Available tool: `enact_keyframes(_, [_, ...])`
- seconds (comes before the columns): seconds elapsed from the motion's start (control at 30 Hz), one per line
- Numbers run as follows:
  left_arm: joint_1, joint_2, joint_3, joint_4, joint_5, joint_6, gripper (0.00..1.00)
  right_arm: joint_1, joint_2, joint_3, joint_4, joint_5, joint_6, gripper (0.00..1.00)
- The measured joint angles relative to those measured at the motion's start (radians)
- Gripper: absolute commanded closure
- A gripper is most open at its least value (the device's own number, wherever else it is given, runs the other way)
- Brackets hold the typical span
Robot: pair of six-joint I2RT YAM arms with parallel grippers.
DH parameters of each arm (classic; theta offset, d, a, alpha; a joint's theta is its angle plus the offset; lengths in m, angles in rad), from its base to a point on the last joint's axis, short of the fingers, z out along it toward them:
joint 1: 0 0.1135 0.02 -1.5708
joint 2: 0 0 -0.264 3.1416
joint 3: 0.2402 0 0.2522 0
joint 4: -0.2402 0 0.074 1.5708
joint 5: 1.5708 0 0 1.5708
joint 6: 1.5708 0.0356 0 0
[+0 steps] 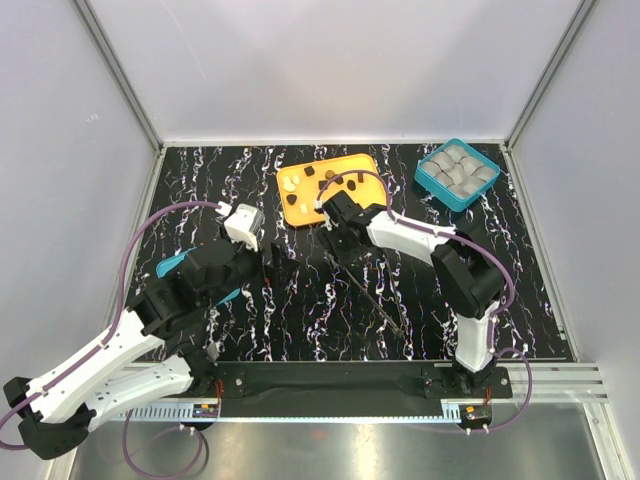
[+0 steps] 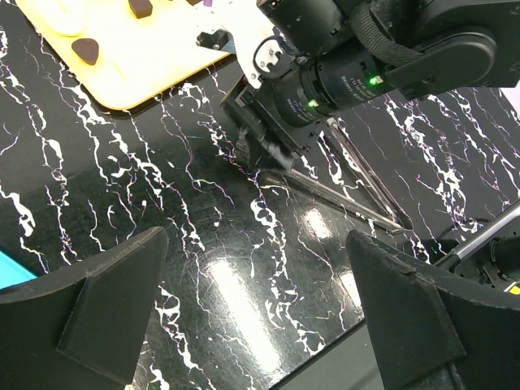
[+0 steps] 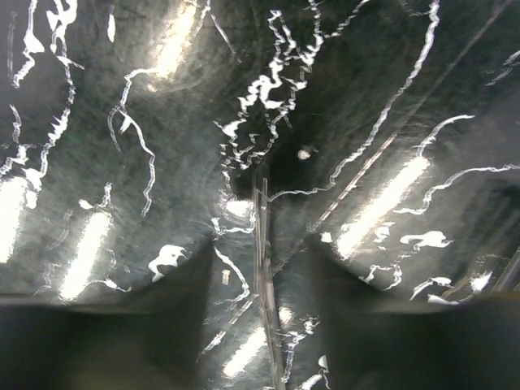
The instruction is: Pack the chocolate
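You have packed nothing that shows: the chocolate [image 1: 352,184] lies on the orange tray [image 1: 300,212] by the table's far edge, its pieces too small to read any long axis, while your right gripper [image 3: 264,256] straddles the tweezers [image 2: 341,199] part-open, seemingly unclamped, and your left gripper [image 2: 253,244] gapes empty.

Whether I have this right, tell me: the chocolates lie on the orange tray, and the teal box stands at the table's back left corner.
Not quite. The teal box stands at the back right corner, not the back left; the top external view shows it. The rest holds: the chocolates lie on the orange tray.
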Motion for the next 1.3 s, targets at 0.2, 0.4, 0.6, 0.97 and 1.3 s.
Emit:
enact_keyframes(0.2, [0.0,0.001,0.0,0.0,0.0,0.0,0.01,0.0,-0.116,-0.051,-0.003,0.031,0.024,0.0])
enact_keyframes(0.4, [0.0,0.001,0.0,0.0,0.001,-0.001,0.01,0.0,-0.344,-0.208,-0.009,0.066,0.072,0.0])
enact_keyframes(0.6, [0.0,0.001,0.0,0.002,0.006,-0.001,0.01,0.001,-0.428,-0.33,-0.04,0.108,0.107,0.0])
enact_keyframes(0.97, [0.0,0.002,0.0,0.006,0.007,-0.001,0.01,0.001,-0.435,-0.418,-0.054,0.14,0.156,0.0])
enact_keyframes(1.3, [0.0,0.002,0.0,0.007,0.008,-0.001,0.01,0.001,-0.423,-0.433,-0.048,0.147,0.178,0.0])
